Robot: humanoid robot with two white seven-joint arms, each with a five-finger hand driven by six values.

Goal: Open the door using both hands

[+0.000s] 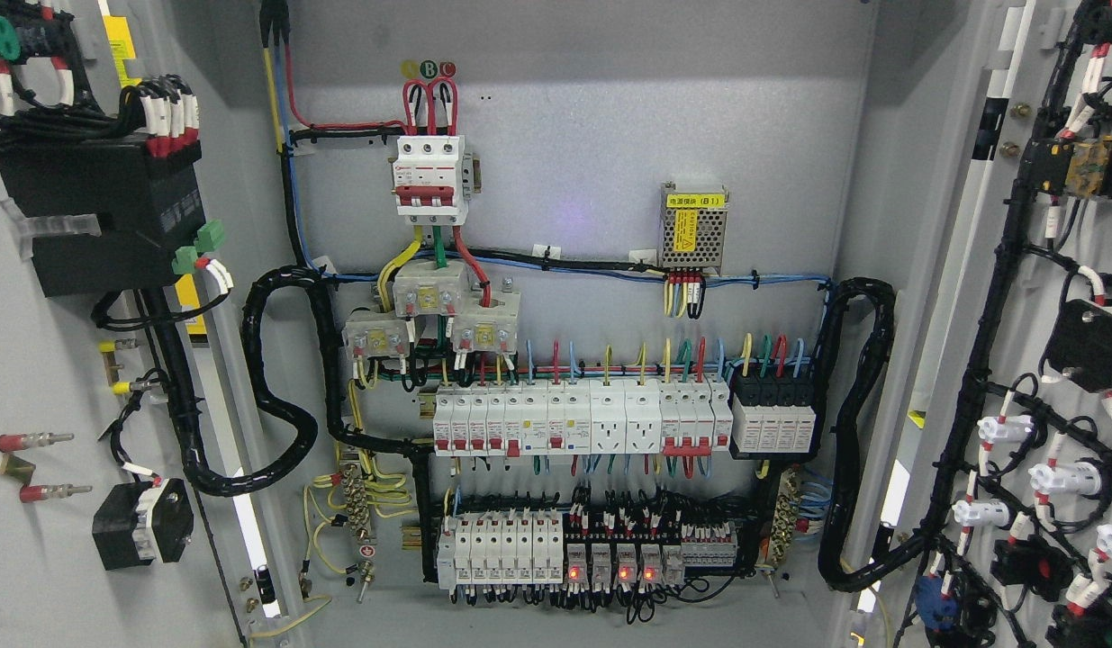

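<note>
- Doors of the electrical cabinet stand swung wide at both edges of the head view, the left door (42,360) and the right door (1042,360) turned so their inner faces, hung with black parts and wire bundles, face the camera.
- Neither hand shows anywhere in the view, so whether each is wide, narrow or holding anything cannot be told, nor which arm is nearer to either door.
- Each door runs top to bottom of the picture, its long axis upright, one on either side of the cabinet mouth.
- By this view the opening looks done or close to done; any further move would turn on pushing each door outward, away from the middle.
- Thick black cable looms (267,387) loop from the doors into the cabinet at both sides.
- Farther in, two rows of white breakers (574,423) cross the back panel, the lower row showing small red lights.
- Farthest up the panel sit a red-and-white main switch (429,175) and a small metal power supply (695,225).
</note>
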